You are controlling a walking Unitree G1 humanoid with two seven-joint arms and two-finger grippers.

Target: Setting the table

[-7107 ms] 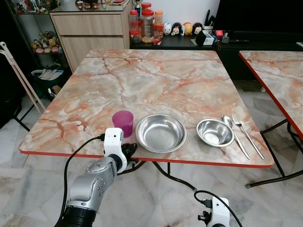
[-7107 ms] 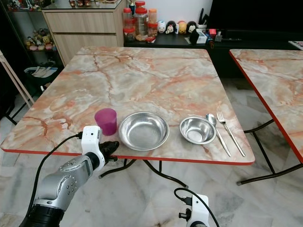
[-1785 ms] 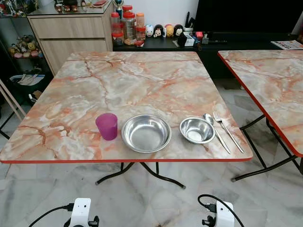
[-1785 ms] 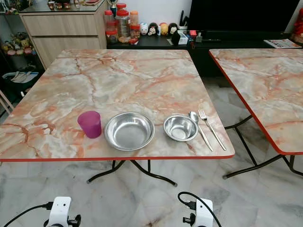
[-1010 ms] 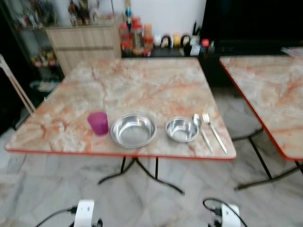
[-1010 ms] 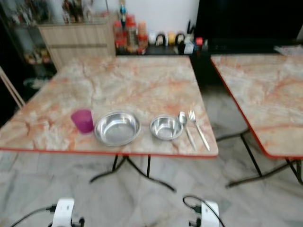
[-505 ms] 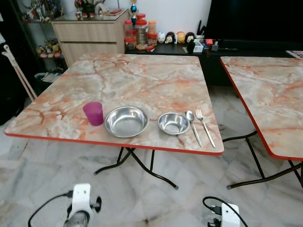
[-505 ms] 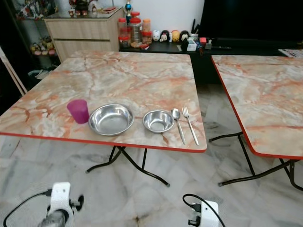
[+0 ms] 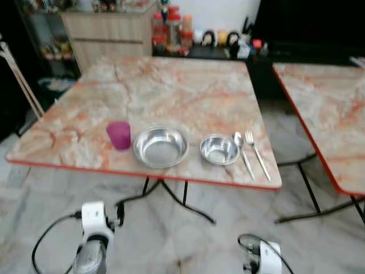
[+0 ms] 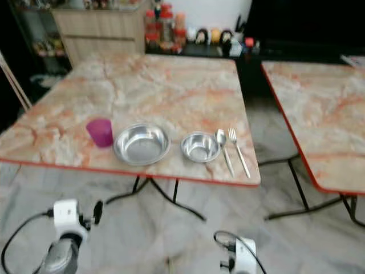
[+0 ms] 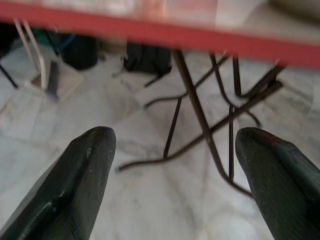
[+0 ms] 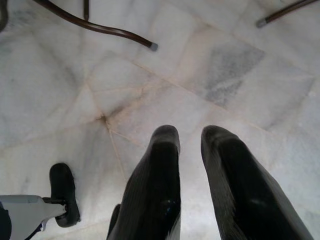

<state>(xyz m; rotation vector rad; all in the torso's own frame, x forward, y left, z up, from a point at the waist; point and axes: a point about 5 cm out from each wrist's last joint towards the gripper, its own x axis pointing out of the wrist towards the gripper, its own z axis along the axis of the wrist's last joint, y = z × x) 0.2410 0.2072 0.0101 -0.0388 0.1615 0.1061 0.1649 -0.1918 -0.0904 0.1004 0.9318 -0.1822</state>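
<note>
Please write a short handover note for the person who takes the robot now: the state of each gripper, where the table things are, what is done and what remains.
Left gripper: open, empty, low in front of the table's red edge.
Right gripper: fingers nearly together, holding nothing, pointing down at the marble floor.
On the near side of the marble table, in a row from the robot's left: purple cup, large steel bowl, small steel bowl, spoon, fork.
Done: one place looks laid.
Left: judging by this, possibly nothing here; the second table on the right has no setting visible.
</note>
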